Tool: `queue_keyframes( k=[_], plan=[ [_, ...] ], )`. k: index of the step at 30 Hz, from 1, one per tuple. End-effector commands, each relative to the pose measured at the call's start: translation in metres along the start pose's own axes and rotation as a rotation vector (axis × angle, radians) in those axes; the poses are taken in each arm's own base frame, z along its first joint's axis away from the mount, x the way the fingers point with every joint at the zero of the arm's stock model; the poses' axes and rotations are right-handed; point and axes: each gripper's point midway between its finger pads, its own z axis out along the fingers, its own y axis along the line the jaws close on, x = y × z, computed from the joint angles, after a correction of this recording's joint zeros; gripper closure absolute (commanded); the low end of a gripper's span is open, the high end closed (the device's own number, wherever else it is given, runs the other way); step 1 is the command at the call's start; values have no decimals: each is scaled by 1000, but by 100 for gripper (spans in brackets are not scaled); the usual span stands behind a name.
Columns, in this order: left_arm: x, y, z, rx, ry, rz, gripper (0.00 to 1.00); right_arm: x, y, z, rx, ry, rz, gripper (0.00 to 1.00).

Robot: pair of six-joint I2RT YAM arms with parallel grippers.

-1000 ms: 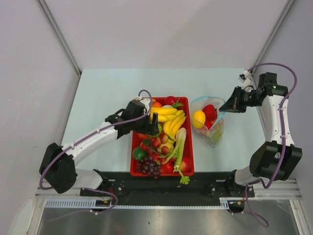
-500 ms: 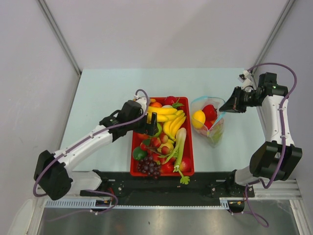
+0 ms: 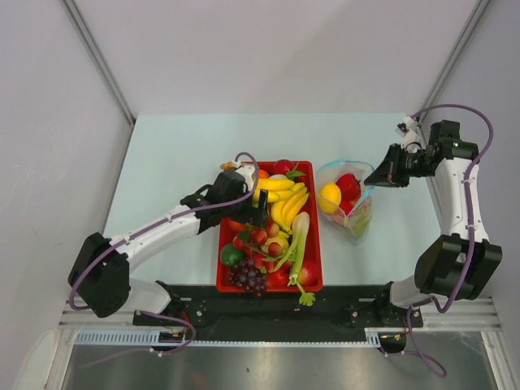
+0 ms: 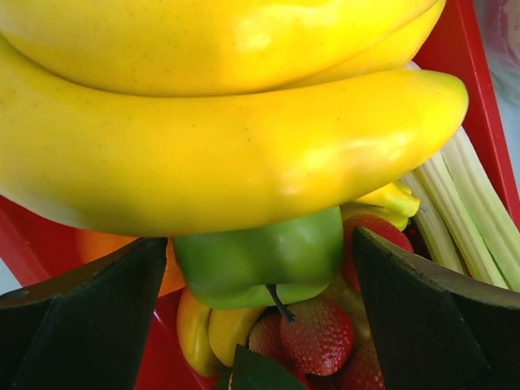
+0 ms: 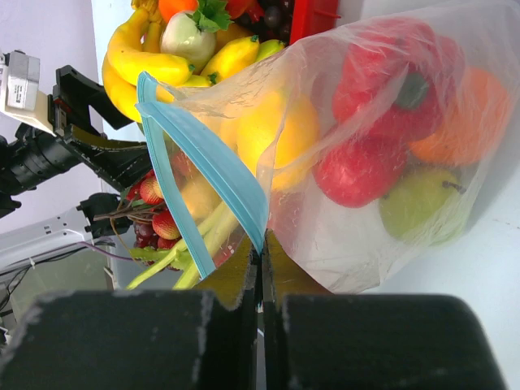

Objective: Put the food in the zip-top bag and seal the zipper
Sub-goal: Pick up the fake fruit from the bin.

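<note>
Pale green table (image 3: pixel 171 154), grey walls (image 3: pixel 268 49) on three sides. We record:

1. Red tray (image 3: pixel 318 252), mid-table, long axis near-to-far, heaped with food: bananas (image 3: pixel 284 199), celery (image 3: pixel 299 240), grapes (image 3: pixel 248 276)
2. Clear bag (image 3: pixel 357 215), just right of the tray; long axis near-to-far, mouth open at the far end and facing up, blue zipper (image 3: pixel 341 161) unsealed. Inside we see a lemon (image 3: pixel 330 197) and a red pepper (image 3: pixel 349 185)
3. Right claw (image 3: pixel 375 179), fingers together, clamped on the zipper at the mouth's right side. Only the right wrist view shows the pinch itself, plus a green pear (image 5: pixel 414 207) low in the bag
4. Left claw (image 3: pixel 258 208), fingers wide apart, holding nothing, over the bananas' left end. Only the left wrist view shows a green pepper (image 4: pixel 260 260) beneath them
5. Against the earlier frame: the left wrist has slid slightly right and nearer; bag and right arm unchanged
</note>
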Motion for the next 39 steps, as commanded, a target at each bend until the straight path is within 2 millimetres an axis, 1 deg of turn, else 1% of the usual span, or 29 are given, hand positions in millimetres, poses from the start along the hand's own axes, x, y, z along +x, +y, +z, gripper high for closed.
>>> queue_keyframes(
  k=[1, 2, 4, 5, 6, 8, 12, 14, 16, 17, 18, 19, 20, 22, 23, 24, 25, 26, 27, 28, 29, 30, 31, 33, 34, 35, 36, 37, 39],
  plan=[
    [-2, 0, 2, 2, -22, 6, 4, 3, 1, -1, 11, 2, -8, 100],
    [-2, -2, 0, 12, -23, 16, 11, 3, 1, -1, 11, 3, -7, 100],
    [-7, -3, -13, 21, -51, 43, 18, 3, 0, -1, 9, 5, -6, 100],
    [-8, -3, -17, 20, -62, 50, 26, 3, 0, 0, 9, 4, -9, 100],
    [-11, -4, -24, 27, -83, 61, 30, 2, 0, 0, 8, 3, -9, 100],
    [-9, -2, -31, 23, -85, 73, 37, 2, -1, 1, 6, 5, -6, 100],
    [-6, -1, -47, 26, -75, 109, 39, 2, -1, 0, 3, 5, -13, 100],
    [-13, -7, -59, 52, -100, 132, 39, 3, -1, 0, 2, 7, -14, 100],
    [-11, -15, -70, 105, -86, 185, 40, 3, -1, 0, 2, 7, -19, 100],
    [-18, -22, -81, 133, -113, 204, 40, 3, -1, 0, 1, 8, -19, 100],
    [-20, -26, -87, 155, -120, 250, 40, 2, 0, 0, -2, 6, -23, 100],
    [-21, -35, -94, 210, -125, 274, 40, 2, 0, 0, -4, 7, -23, 100],
    [-33, -44, -106, 240, -167, 297, 39, 2, 0, 0, -7, 7, -25, 100],
    [-49, -62, -117, 299, -228, 344, 39, 3, 0, 1, -9, 9, -27, 100],
    [-60, -78, -127, 334, -266, 371, 38, 2, 0, 1, -9, 8, -29, 100],
    [-68, -89, -125, 355, -287, 385, 38, 2, 0, 2, -11, 8, -31, 100],
    [-83, -102, -132, 378, -328, 410, 38, 2, 1, 1, -11, 5, -33, 100],
    [-87, -114, -132, 399, -340, 433, 38, 2, 1, 1, -11, 4, -33, 100],
    [-100, -124, -127, 413, -375, 439, 37, 2, 2, 1, -11, 2, -34, 100],
    [-108, -131, -122, 424, -390, 445, 37, 2, 2, 1, -12, 5, -32, 100],
    [-125, -144, -127, 440, -433, 453, 37, 2, 2, 1, -13, 5, -34, 100],
    [-133, -152, -108, 450, -430, 451, 37, 3, 3, 1, -13, 6, -35, 100],
    [-150, -164, -111, 467, -466, 453, 37, 3, 4, 1, -14, 7, -36, 100],
    [-163, -184, -100, 504, -476, 447, 37, 3, 4, 1, -14, 6, -36, 100],
    [-162, -190, -77, 507, -437, 443, 36, 3, 4, 1, -14, 7, -37, 100],
    [-172, -207, -79, 539, -458, 454, 36, 3, 4, 1, -14, 6, -38, 100],
    [-176, -214, -74, 542, -467, 463, 35, 3, 5, 1, -16, 4, -40, 100],
    [-176, -223, -57, 550, -451, 468, 35, 2, 5, 1, -16, 1, -42, 100],
    [-174, -237, -43, 575, -438, 476, 34, 1, 7, 1, -23, -3, -42, 100]
  ],
)
